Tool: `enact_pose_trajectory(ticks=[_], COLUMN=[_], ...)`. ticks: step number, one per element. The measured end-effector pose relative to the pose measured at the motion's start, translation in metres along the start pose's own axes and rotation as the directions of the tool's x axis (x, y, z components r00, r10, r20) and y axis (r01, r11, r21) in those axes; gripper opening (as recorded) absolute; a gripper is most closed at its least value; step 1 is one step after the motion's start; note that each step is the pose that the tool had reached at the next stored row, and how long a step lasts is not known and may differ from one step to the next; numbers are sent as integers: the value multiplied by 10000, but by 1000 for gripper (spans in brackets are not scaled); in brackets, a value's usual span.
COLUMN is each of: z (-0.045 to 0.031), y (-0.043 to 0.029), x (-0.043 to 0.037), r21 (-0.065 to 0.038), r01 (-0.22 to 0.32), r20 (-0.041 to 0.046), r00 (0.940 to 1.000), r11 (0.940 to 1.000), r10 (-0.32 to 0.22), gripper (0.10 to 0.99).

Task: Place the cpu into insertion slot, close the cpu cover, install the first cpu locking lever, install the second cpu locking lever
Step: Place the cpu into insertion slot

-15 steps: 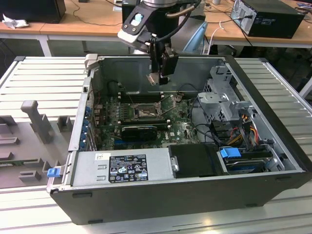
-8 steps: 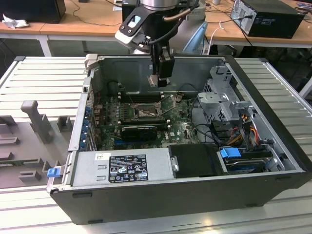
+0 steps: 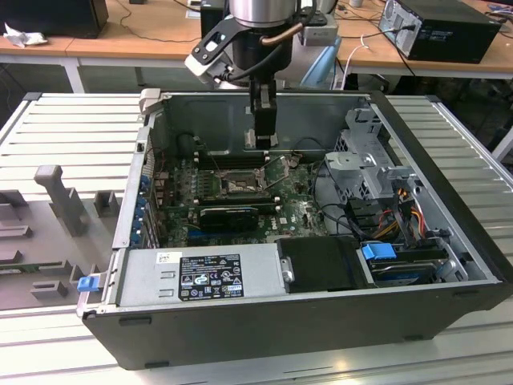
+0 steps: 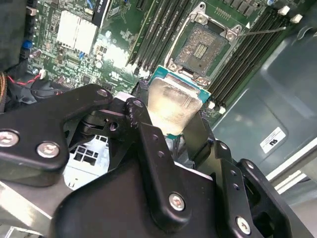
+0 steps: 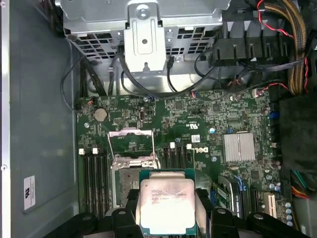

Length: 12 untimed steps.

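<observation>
Reaches almost straight down from the exterior view's top edge into an open dark-grey tower computer case (image 3: 321, 321) lying on its side on a pale ribbed metal table (image 3: 64, 136), as a silver-and-black robot arm (image 3: 260, 16) held upright with its black two-fingered gripper (image 3: 262, 143) pointing at the green motherboard (image 3: 300, 210). Hangs above the board without touching it. Grips, between the two black fingers (image 4: 148, 144) in the second wrist view, a small flat square cpu with a pale silver-beige metal face (image 4: 173, 106), pinched by two opposite edges with that face turned up toward the camera. Carries the same cpu (image 5: 166, 206) in the first wrist view, close to the square black insertion slot with its dark metal rim (image 5: 126, 181) and overlapping its near edge in that picture, yet held above it and not seated. Leaves the insertion slot (image 4: 203, 49) bare, contact field exposed. Finds the thin grey metal cpu cover (image 5: 130, 133), a square frame with a large cut-out, tipped up open at the slot's far edge, green board visible through the hole. Passes long black memory slots (image 5: 94, 178) on either side of the socket, and a ribbed silver heat sink (image 5: 239, 147) well apart on the board.
</observation>
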State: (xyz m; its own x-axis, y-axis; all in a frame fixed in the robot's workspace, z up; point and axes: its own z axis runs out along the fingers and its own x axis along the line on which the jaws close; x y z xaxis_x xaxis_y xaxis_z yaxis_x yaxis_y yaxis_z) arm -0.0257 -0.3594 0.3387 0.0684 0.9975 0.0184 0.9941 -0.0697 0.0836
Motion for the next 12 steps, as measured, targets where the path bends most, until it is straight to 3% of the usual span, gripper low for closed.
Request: enact_pose_trajectory(ticks=[5, 8, 12], z=[164, 259, 293], y=[-16, -26, -29], x=[-3, -5, -6], r21=[1, -8, -7], r01=[-11, -470, -480], r20=[1, 40, 43], r00=[10000, 9989, 9988], r11=[10000, 9989, 9988], r10=[11, 470, 480], gripper=[525, 525, 525])
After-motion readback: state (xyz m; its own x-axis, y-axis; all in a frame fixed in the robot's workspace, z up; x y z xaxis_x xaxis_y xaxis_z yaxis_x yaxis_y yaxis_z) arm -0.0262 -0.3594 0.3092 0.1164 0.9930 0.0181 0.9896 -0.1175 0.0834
